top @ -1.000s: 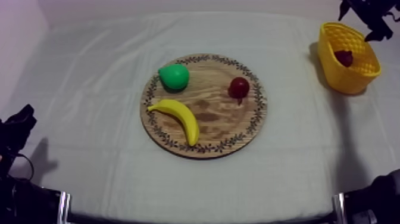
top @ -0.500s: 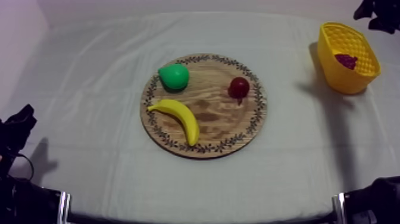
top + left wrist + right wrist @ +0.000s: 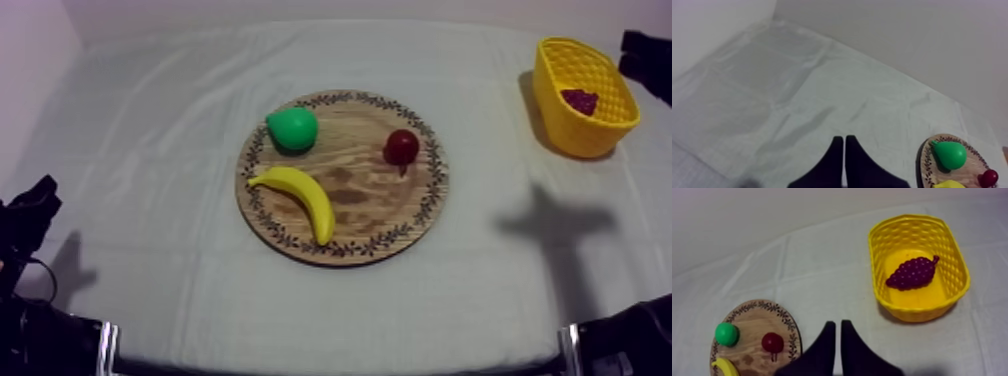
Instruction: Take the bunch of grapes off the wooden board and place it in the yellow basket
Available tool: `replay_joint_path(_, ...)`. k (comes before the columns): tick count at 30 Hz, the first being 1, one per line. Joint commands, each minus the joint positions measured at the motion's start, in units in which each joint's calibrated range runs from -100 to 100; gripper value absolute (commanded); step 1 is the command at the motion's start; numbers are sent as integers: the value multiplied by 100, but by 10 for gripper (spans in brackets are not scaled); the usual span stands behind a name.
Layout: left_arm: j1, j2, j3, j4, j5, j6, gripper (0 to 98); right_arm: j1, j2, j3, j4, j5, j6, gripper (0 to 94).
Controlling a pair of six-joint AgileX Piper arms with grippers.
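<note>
**Purple bunch of grapes (image 3: 913,273) resting inside the yellow woven plastic basket (image 3: 922,310).**
The grapes lie flat on the basket floor, off the round patterned wooden board (image 3: 752,323). Right gripper (image 3: 837,322) is closed and empty, apart from the basket: placement judged complete. Left gripper (image 3: 844,137) is closed, idle.

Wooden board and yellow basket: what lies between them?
Bare cloth lies between the wooden board and the yellow basket, as the top view shows.
</note>
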Motion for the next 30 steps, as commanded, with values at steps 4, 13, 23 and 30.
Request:
replay_joint_path(4,-3,5,0,1,-1,0,1,-129,-1462,1628,143,-501,23,15)
replay_joint_path(13,-3,5,0,1,-1,1,1,-83,-2746,3178,310,-716,97,5)
replay_joint_path(23,-3,5,0,1,-1,1,1,146,-3569,4196,259,-682,329,9)
replay_joint_path(30,-3,5,0,1,-1,-2,1,336,-3869,4341,-209,-859,1052,3)
